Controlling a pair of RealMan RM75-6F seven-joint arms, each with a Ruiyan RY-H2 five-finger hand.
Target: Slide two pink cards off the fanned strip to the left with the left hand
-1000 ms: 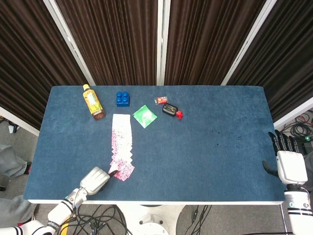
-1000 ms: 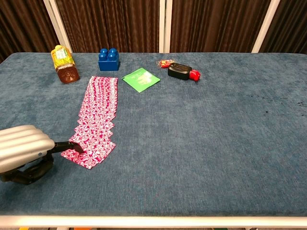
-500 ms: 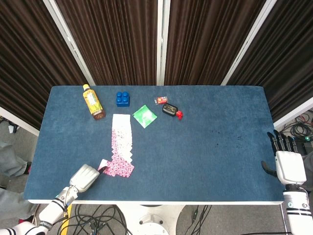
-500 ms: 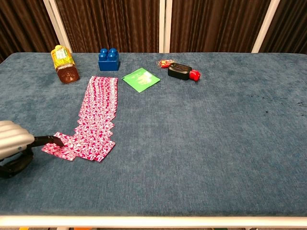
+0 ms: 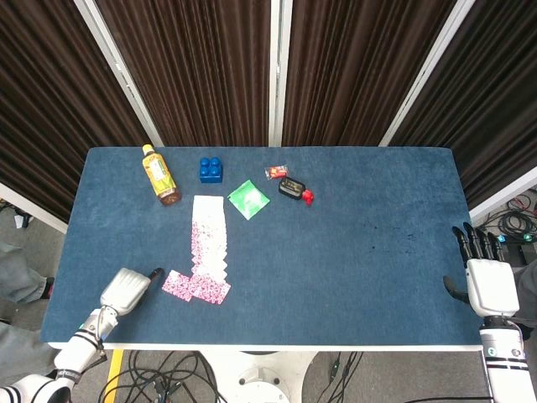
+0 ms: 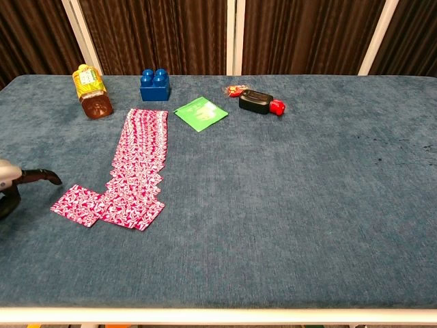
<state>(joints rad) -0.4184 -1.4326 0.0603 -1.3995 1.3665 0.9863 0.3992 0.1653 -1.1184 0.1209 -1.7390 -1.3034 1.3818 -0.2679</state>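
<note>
The fanned strip of pink cards (image 5: 210,235) (image 6: 142,145) runs from mid-table toward the front edge. At its near end, pink cards (image 5: 195,287) (image 6: 104,208) lie spread out to the left, the leftmost one (image 6: 74,205) barely overlapping the rest. My left hand (image 5: 124,290) (image 6: 12,180) sits just left of them and touches no card. One dark fingertip (image 5: 156,273) (image 6: 49,178) points toward the cards, the other fingers are curled in, and it holds nothing. My right hand (image 5: 481,280) hovers above the table's right edge, fingers straight and apart, empty.
A tea bottle (image 5: 159,175) (image 6: 89,91), a blue block (image 5: 211,170) (image 6: 154,85), a green packet (image 5: 248,199) (image 6: 200,113), a small red wrapper (image 5: 275,172) and a black-and-red object (image 5: 294,190) (image 6: 261,102) lie along the back of the blue table (image 5: 361,269).
My left hand slid leftward, dragging the bottom cards out to the left of the strip, then drew back off them toward the table's left edge. The right hand barely moved.
</note>
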